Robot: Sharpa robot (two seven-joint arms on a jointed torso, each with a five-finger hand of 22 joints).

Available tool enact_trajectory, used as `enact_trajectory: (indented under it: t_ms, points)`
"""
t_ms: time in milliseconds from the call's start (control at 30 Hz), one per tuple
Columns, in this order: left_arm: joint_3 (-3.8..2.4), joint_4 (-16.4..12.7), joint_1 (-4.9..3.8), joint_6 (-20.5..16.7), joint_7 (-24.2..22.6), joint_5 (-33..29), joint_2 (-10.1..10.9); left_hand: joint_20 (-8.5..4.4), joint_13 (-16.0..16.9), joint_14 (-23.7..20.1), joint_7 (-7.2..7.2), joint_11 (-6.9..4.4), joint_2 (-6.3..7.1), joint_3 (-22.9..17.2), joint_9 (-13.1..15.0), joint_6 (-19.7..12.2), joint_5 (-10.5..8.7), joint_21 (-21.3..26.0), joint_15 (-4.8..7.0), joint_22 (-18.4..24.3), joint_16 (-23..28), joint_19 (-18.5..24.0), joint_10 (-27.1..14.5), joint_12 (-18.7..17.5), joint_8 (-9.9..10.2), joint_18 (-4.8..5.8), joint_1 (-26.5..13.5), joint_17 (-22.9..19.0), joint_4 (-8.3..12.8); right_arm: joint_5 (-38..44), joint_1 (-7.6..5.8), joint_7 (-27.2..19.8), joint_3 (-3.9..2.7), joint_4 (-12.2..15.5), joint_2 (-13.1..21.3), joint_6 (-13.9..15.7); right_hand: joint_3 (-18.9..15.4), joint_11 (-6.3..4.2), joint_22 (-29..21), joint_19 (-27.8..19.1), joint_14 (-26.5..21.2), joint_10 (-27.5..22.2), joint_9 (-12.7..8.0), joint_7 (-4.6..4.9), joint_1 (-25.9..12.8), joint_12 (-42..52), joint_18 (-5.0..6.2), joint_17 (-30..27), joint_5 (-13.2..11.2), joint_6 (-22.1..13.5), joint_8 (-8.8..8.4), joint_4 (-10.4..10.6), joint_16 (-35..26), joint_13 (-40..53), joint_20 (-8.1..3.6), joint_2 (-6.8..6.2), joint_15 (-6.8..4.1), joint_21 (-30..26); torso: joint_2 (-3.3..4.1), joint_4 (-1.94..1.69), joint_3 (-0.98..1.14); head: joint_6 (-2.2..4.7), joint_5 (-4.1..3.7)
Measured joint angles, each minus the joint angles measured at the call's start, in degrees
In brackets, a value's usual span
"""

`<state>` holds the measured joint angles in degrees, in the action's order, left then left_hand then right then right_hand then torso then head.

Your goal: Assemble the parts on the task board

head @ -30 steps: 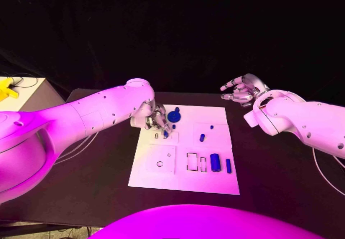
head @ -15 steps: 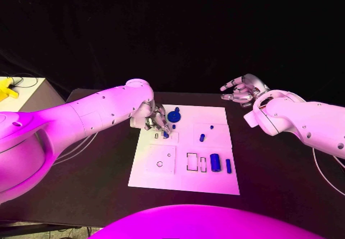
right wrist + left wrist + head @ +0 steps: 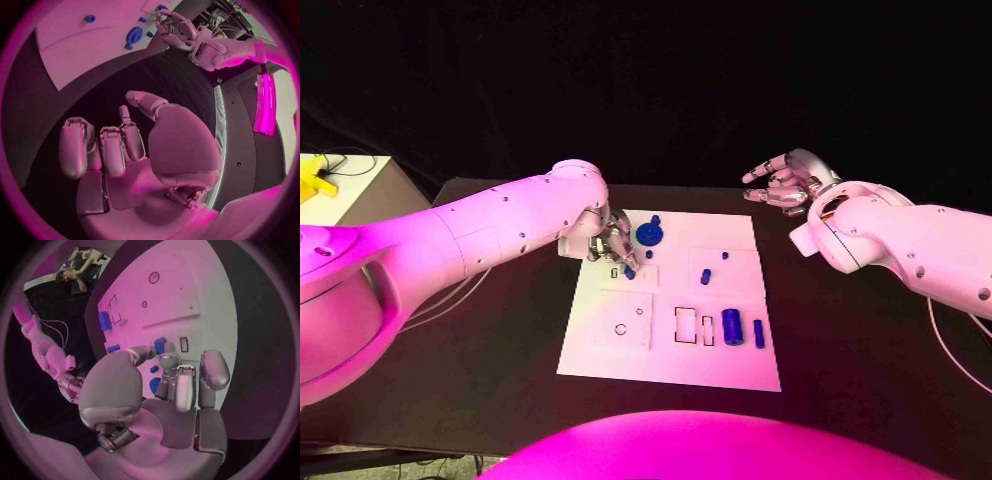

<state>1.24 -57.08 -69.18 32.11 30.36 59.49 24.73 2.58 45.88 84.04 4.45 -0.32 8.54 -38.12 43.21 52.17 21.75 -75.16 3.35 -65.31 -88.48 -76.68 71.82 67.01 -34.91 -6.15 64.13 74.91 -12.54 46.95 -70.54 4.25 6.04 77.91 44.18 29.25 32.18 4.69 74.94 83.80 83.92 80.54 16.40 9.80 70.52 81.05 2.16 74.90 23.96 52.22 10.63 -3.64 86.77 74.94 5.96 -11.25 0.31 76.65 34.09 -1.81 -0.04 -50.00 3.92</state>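
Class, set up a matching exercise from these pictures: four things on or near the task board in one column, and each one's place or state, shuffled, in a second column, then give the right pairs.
Things
1. left hand
2. right hand
3. large blue cylinder
4. round blue disc

Places or states
A. lies on the board's near right part
B. fingers spread, off the task board
C. on the board's far edge
D. fingers down over the board's far left part

Pairs: 1-D, 2-B, 3-A, 4-C

A black table is standing before a dark backdrop. A pale side table is sitting just off its far left corner, carrying a small yellow object and a thin cable.
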Motion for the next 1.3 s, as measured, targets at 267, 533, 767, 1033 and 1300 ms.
enact_trajectory:
  t_ms: [267, 533, 767, 1033, 1300]
  points:
    - [0.03, -1.16, 0.08, -1.86, -0.11, 1.81, 0.34, 0.21, 0.23, 0.0, -0.24, -0.15, 0.22, 0.15, 0.02, 0.24, 0.48, -0.23, 0.0, -0.39, 0.0, -0.21, 0.21, 0.21, 0.01, 0.0, -0.22, 0.0, 0.15, 0.01, 0.04, 0.0, 0.0, 0.04, 0.01, 0.0, -0.01, 0.0, -0.01, 0.0, 0.0, 0.0, -0.05, 0.0, 0.0, 0.0, 0.0, 0.0, 0.0, 0.0, 0.0, 0.34, 0.0, -0.01, 0.0, 0.0, 0.0, 0.0, 0.04, -0.01, -0.04, 0.0, -0.01]
    - [0.1, -3.35, 0.25, -4.5, -0.14, 2.73, 1.48, 0.0, 0.38, 0.0, -0.29, -0.2, 0.52, 0.16, 0.16, 0.29, 0.7, -0.47, 0.0, -0.64, 0.0, -0.41, 0.4, 0.21, -0.18, 0.0, -0.53, 0.0, 0.16, 0.01, 0.06, 0.0, 0.0, 0.05, 0.02, 0.0, -0.01, 0.0, -0.01, 0.0, 0.0, 0.0, -0.05, 0.0, 0.0, 0.0, 0.0, 0.0, 0.0, 0.0, 0.0, 0.34, 0.0, -0.01, 0.0, 0.0, 0.0, 0.0, 0.04, 0.03, -0.02, 0.0, 0.03]
    - [-0.38, -7.04, 0.24, -6.5, -0.16, 2.13, 3.89, 0.0, 0.55, 0.0, -0.41, -0.28, 0.59, 0.16, 0.15, 0.41, 0.71, -0.47, 0.0, -0.63, 0.0, -0.41, 0.5, 0.21, -0.21, 0.0, -0.59, 0.0, 0.16, 0.02, 0.12, 0.0, 0.0, 0.1, 0.19, 0.0, -0.01, 0.0, -0.02, 0.0, 0.0, 0.0, -0.05, 0.0, 0.0, 0.0, 0.0, 0.0, 0.0, 0.0, 0.0, 0.34, 0.0, -0.02, 0.0, 0.0, 0.0, 0.0, 0.02, 0.01, 0.0, 0.0, -0.07]
    - [-1.05, -11.02, 0.75, -8.93, -0.24, 1.34, 6.68, 0.0, 0.66, 0.0, -0.47, -0.27, 0.58, 0.16, 0.24, 0.47, 0.98, -0.47, 0.0, -0.8, 0.0, -0.41, 0.51, 0.52, -0.21, 0.0, -0.58, 0.0, 0.16, 0.03, 0.31, 0.0, 0.0, 0.34, 0.53, 0.0, -0.01, 0.0, -0.02, 0.0, 0.0, 0.0, -0.04, 0.0, 0.0, 0.0, 0.0, 0.0, 0.0, 0.0, 0.0, 0.34, 0.0, -0.02, 0.0, 0.0, 0.0, 0.0, -0.03, -0.03, 0.0, 0.0, -0.19]
    - [-1.45, -14.54, 1.65, -11.98, -0.45, 1.35, 8.93, 0.0, 0.72, 0.0, -0.49, -0.4, 0.58, 0.18, 0.24, 0.49, 0.99, -0.51, 0.0, -0.88, 0.0, -0.43, 0.79, 0.52, -0.2, 0.0, -0.58, 0.0, 0.18, 0.03, 0.57, -0.01, 0.0, 0.76, 0.82, 0.0, -0.01, 0.0, -0.03, 0.0, 0.0, 0.0, -0.04, 0.0, 0.0, 0.0, 0.0, 0.0, 0.0, 0.0, 0.0, 0.34, 0.0, -0.03, 0.0, 0.0, 0.0, 0.0, -0.03, -0.04, -0.04, 0.0, -0.22]
